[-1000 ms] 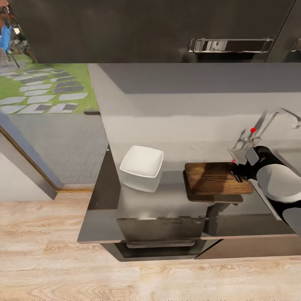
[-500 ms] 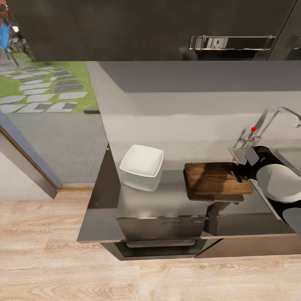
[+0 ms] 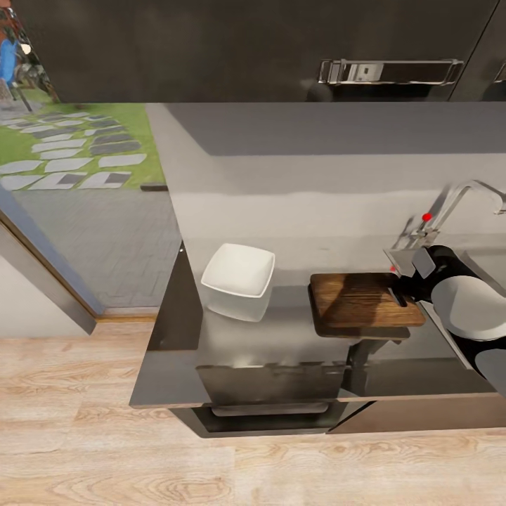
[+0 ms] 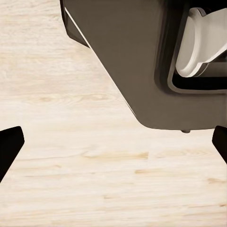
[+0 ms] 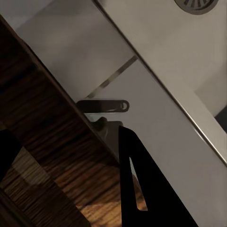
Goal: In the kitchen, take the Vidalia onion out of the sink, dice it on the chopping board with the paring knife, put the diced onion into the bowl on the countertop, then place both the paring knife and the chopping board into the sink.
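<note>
Desk: chopping board lifted and tilted beside the sink, white bowl well apart to its other side. Right gripper at the board's sink-side edge, one of the fingers over the wood; can't tell if pinching. Left fingers spread over the floor.

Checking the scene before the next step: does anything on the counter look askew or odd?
Yes: the chopping board is lifted off the countertop, tilted, with its dark reflection below. The right gripper is at its sink-side edge. The bowl sits flat and looks empty. Nothing looks spilled.
</note>
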`<state>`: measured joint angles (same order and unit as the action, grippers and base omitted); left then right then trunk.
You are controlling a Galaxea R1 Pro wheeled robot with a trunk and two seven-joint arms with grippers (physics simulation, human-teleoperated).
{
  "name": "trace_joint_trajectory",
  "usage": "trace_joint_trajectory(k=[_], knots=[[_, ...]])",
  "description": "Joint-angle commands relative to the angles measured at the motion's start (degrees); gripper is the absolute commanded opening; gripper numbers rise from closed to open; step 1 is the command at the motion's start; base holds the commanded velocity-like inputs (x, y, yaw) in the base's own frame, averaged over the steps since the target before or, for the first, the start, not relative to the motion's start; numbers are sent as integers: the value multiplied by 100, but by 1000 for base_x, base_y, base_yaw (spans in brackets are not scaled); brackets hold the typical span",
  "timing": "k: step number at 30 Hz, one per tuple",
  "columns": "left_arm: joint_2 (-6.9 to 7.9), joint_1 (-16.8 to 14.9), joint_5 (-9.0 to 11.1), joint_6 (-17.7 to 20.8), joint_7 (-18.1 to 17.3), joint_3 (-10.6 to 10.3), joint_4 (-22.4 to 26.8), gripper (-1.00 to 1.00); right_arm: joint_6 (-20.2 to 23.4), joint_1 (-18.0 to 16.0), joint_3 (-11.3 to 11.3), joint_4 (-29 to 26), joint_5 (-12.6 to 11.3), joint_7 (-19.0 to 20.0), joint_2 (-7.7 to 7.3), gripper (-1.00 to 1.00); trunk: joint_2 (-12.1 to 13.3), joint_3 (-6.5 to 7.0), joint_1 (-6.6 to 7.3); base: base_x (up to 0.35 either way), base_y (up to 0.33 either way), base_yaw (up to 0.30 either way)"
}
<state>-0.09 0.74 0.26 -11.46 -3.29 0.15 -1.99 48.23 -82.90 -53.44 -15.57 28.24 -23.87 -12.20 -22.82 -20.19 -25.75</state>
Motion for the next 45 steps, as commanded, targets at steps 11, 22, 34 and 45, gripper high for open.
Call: trace_joint_trajectory(k=[11,22,34,45], knots=[[0,-4,6,-33,-14,3,-12,100,0,-7,-26,1,-32,-8,-2,-100,-10,-8,-3,0,0,0],[0,-4,9,-32,-14,3,-12,100,-7,-7,-26,72,-29,-1,-2,-100,-10,-9,-3,0,0,0],[0,-4,9,-33,-14,3,-12,100,-15,-7,-26,153,-29,5,-2,-100,-10,-57,-3,0,0,0],[0,-4,9,-34,-14,3,-12,100,-16,-7,-33,159,-29,1,-14,-100,-10,-60,-3,0,0,0]])
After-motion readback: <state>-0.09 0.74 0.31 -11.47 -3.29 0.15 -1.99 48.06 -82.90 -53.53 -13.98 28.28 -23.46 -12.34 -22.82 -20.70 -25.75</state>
